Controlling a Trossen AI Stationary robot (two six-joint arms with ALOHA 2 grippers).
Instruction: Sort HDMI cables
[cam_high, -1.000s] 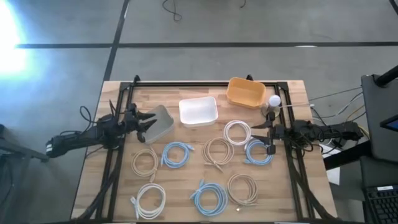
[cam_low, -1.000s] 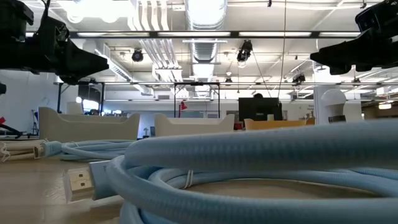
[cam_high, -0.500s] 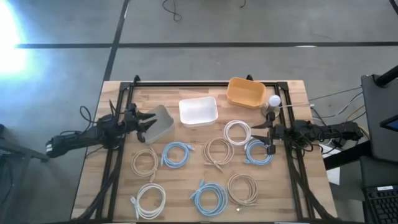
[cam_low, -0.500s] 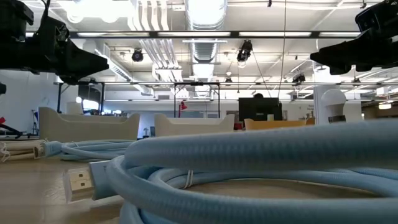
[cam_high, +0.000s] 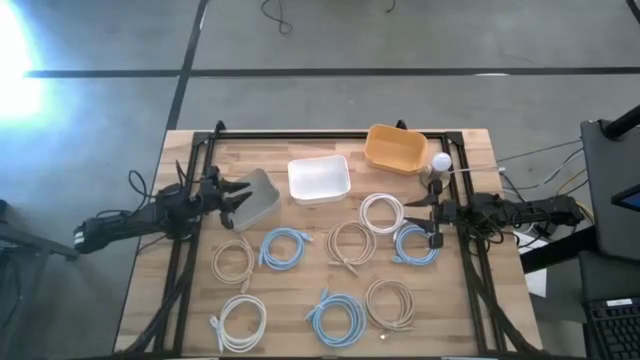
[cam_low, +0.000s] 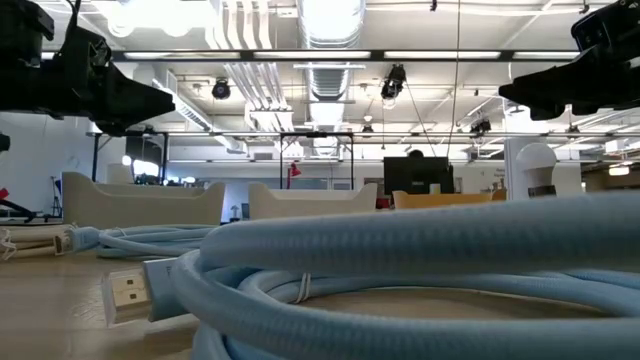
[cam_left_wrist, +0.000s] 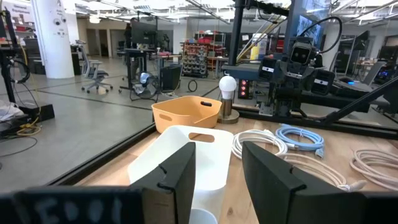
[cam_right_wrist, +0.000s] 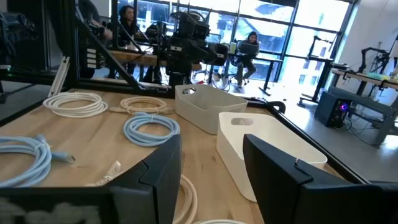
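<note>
Nothing shifting vs. a sec ago: both arms sitting idle, sorting not begun. Left gripper (cam_high: 238, 197) hovering over the gray bin (cam_high: 255, 198), fingers (cam_left_wrist: 177, 177) spread, holding nothing. Right gripper (cam_high: 432, 222) waiting by the blue coil (cam_high: 414, 244), fingers (cam_right_wrist: 163, 167) spread too. HDMI cables (cam_high: 339, 318) all lying loose on the wooden counter (cam_high: 290, 300), approx. nine coils, blue/white/tan mixed. White bin (cam_high: 318, 178) and orange bin (cam_high: 395, 148) standing at the far edge w/ nothing seen inside. Room: open lab, gray floor, people sitting at desks behind.
</note>
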